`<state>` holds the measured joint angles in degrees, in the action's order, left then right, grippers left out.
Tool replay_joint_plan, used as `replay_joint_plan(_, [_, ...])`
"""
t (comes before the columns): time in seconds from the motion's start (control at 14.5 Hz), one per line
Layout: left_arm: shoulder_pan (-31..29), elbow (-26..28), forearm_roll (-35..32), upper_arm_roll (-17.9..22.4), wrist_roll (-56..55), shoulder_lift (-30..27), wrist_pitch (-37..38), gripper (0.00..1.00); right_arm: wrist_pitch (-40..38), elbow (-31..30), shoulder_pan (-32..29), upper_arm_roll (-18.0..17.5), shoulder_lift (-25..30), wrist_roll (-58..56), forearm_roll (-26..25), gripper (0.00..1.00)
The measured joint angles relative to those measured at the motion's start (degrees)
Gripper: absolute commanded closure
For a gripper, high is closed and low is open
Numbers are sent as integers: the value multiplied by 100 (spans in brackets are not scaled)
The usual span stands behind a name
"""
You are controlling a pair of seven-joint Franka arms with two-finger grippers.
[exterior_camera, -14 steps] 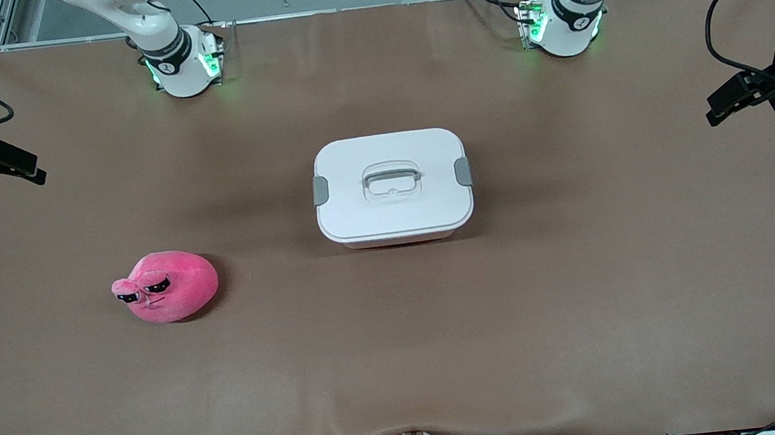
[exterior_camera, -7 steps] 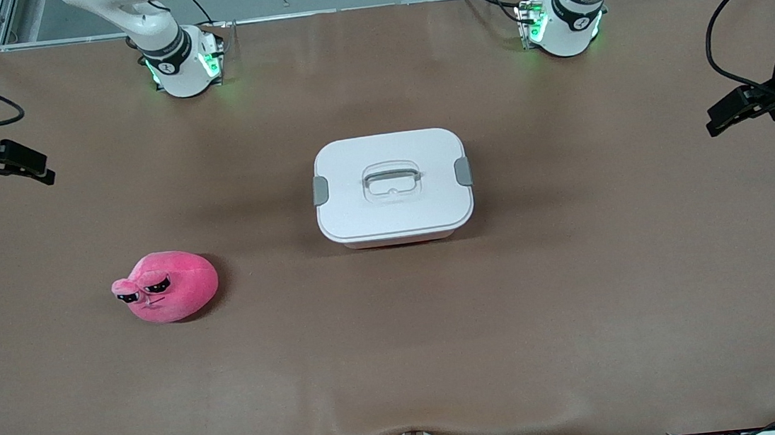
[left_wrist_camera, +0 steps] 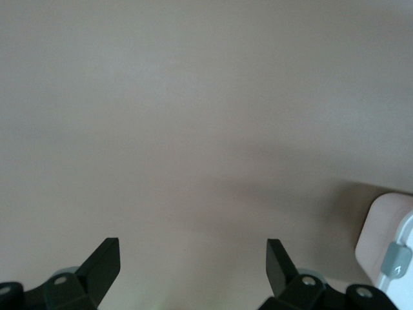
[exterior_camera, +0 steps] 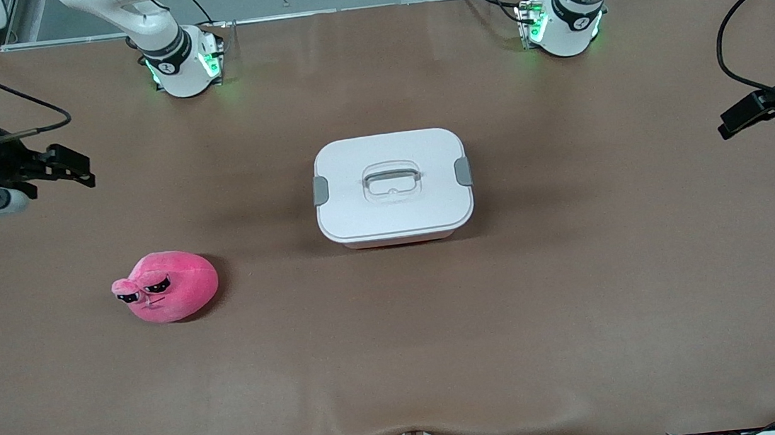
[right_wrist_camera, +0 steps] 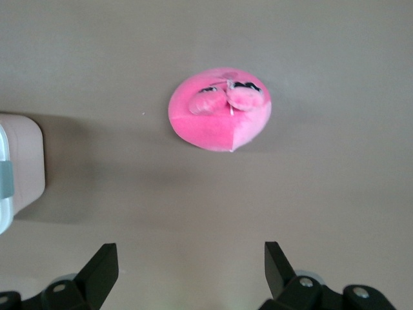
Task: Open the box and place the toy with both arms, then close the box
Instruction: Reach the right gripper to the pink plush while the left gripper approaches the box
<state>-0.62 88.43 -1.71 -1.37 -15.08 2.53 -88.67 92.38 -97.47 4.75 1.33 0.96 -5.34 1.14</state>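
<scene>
I see the box [exterior_camera: 392, 187], a rounded white-lidded plastic tub with grey clips, closed at mid-table. The toy [exterior_camera: 166, 286], a soft pink plush blob, lies nearer the camera than the box, toward the right arm's end. My right gripper [exterior_camera: 74, 171] and left gripper [exterior_camera: 741, 121] hang over the matte brown table [exterior_camera: 401, 358] at either end, fingers spread, empty.

The right gripper [exterior_camera: 81, 172] has moved in from the table's right-arm end toward the middle; the left gripper [exterior_camera: 734, 124] has drawn back toward the left-arm edge.
</scene>
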Motion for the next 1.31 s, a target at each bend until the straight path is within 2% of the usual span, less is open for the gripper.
replay_joint_plan(0.41, [272, -6, 120, -28, -1454, 227, -7, 0, 455, -75, 33, 25, -366, -1114, -14, 0])
replay_joint_plan(0.62, [451, -14, 215, -34, -2151, 342, -70, 0, 464, -70, 33, 26, -361, -1193, -26, 0])
replay_joint_plan(0.97, [1147, -19, 217, -48, -3784, 489, -222, 0, 849, -301, 52, 19, -401, -1213, -27, 0])
replay_joint_plan(1.31, [1470, -21, 217, -52, -4711, 677, -377, 0, 1371, -378, 499, 3, -675, -1222, -26, 0])
